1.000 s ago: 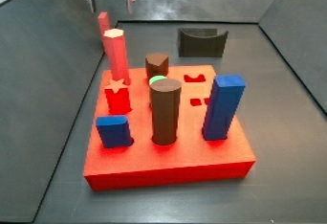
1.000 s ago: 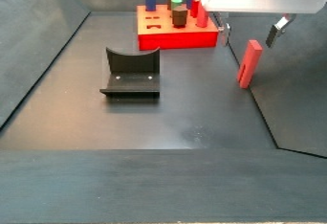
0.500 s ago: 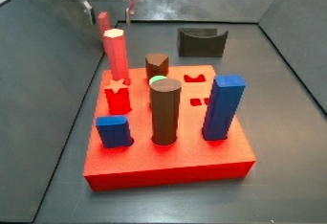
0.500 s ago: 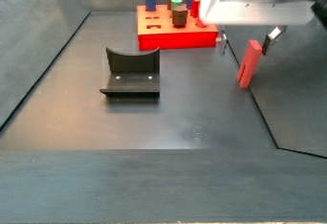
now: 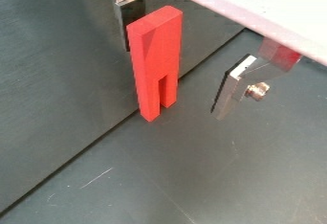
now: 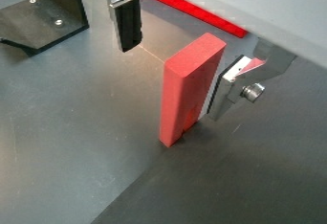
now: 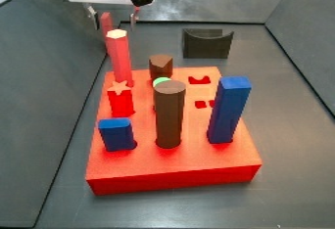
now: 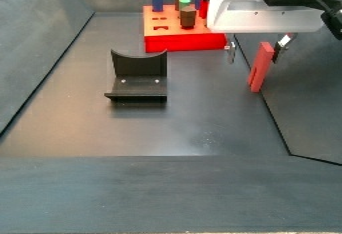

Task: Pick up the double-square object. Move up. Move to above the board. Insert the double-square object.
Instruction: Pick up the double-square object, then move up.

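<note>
The double-square object, a slim salmon-red bar, stands upright on the dark floor near the wall; it shows in both wrist views and, partly hidden, in a side view. My gripper is lowered over it, open, one finger on each side of the bar's upper part. The silver finger is close to the bar; the dark pad stands apart from it. The board is a thick red block some way off.
The board carries a salmon hexagonal post, a red star peg, a brown cylinder and blue posts. A dark grey arched block lies on the floor. A wall edge runs beside the bar.
My gripper has come down from above the bar until its open fingers straddle the bar's upper part. The bar has not moved.
</note>
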Motion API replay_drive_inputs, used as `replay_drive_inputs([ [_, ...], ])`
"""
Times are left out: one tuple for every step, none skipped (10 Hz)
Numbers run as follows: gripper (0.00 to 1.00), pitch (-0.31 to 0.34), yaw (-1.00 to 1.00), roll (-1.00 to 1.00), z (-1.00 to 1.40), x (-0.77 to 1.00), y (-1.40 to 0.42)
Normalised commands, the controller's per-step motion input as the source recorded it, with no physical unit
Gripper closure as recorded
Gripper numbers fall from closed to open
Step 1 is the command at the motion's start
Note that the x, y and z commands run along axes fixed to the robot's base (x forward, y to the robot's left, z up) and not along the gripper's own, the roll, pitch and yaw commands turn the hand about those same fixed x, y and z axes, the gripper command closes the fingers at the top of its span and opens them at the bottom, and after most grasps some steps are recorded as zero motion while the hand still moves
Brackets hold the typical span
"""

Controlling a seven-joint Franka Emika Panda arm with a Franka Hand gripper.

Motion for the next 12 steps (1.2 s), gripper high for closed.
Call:
replay_drive_inputs([
  [1.00, 0.000, 0.00, 0.00, 0.00, 0.00, 0.00],
  [1.00, 0.000, 0.00, 0.00, 0.00, 0.00, 0.00],
  [1.00, 0.000, 0.00, 0.00, 0.00, 0.00, 0.00],
  [1.00, 0.000, 0.00, 0.00, 0.00, 0.00, 0.00],
  [1.00, 0.000, 0.00, 0.00, 0.00, 0.00, 0.00],
  [1.00, 0.000, 0.00, 0.00, 0.00, 0.00, 0.00],
  [1.00, 0.000, 0.00, 0.00, 0.00, 0.00, 0.00],
  [1.00, 0.000, 0.00, 0.00, 0.00, 0.00, 0.00],
  [1.00, 0.000, 0.00, 0.00, 0.00, 0.00, 0.00],
  [1.00, 0.000, 0.00, 0.00, 0.00, 0.00, 0.00],
  [1.00, 0.000, 0.00, 0.00, 0.00, 0.00, 0.00],
  [1.00, 0.000, 0.00, 0.00, 0.83, 0.00, 0.00],
])
